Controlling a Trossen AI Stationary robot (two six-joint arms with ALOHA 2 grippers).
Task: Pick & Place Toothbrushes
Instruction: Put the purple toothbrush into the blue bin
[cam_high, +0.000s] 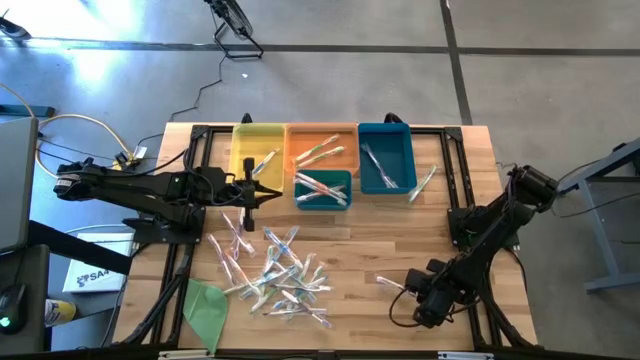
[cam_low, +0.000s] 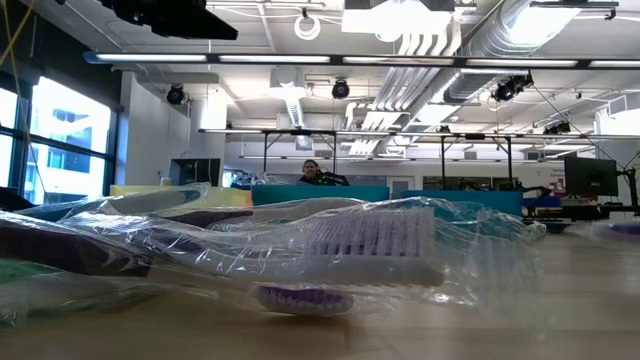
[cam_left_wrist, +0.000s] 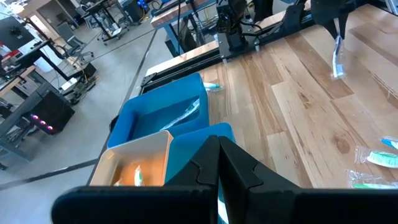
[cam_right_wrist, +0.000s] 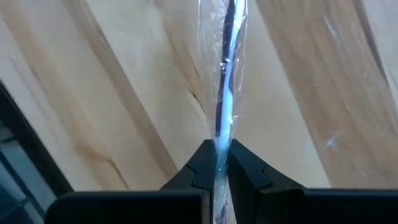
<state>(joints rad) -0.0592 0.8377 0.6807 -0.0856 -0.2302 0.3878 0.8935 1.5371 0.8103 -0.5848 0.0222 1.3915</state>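
Right gripper (cam_right_wrist: 216, 163) is clamped on one wrapped toothbrush (cam_right_wrist: 225, 81), which extends forward from the fingertips over the table (cam_right_wrist: 112, 74), apparently just above it.

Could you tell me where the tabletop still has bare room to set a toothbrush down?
Bare wood lies between the toothbrush pile and the right gripper, below the blue bin, and along the table's right edge. It is crowded in the pile, which runs up toward the left gripper and has the green sheet beside it.
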